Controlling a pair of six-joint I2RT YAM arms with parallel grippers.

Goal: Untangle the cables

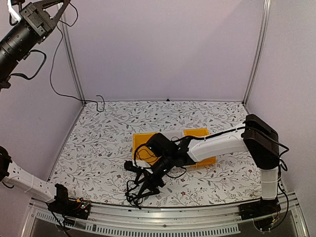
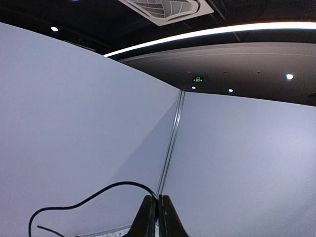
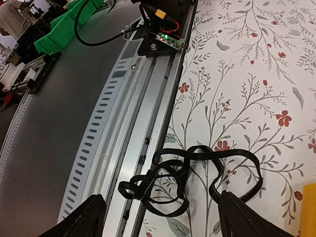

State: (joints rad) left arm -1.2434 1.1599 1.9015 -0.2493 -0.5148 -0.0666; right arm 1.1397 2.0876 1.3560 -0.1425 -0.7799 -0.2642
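A tangle of black cables (image 1: 140, 190) lies near the front edge of the floral table; in the right wrist view the bundle (image 3: 197, 168) partly overhangs the metal rail. My right gripper (image 1: 154, 174) hovers just above it, wide open and empty, with the bundle between its fingers (image 3: 163, 217). My left gripper (image 1: 58, 9) is raised high at the top left. It is shut on a thin black cable (image 2: 89, 195) at its fingertips (image 2: 158, 210). That cable (image 1: 53, 74) hangs down the left wall to the table's far left corner.
Two yellow pieces (image 1: 197, 133) with a white part between them lie mid-table under the right arm. The aluminium front rail (image 3: 143, 113) carries a small board with a green light (image 3: 167, 38). White walls and corner posts (image 1: 256, 54) enclose the table.
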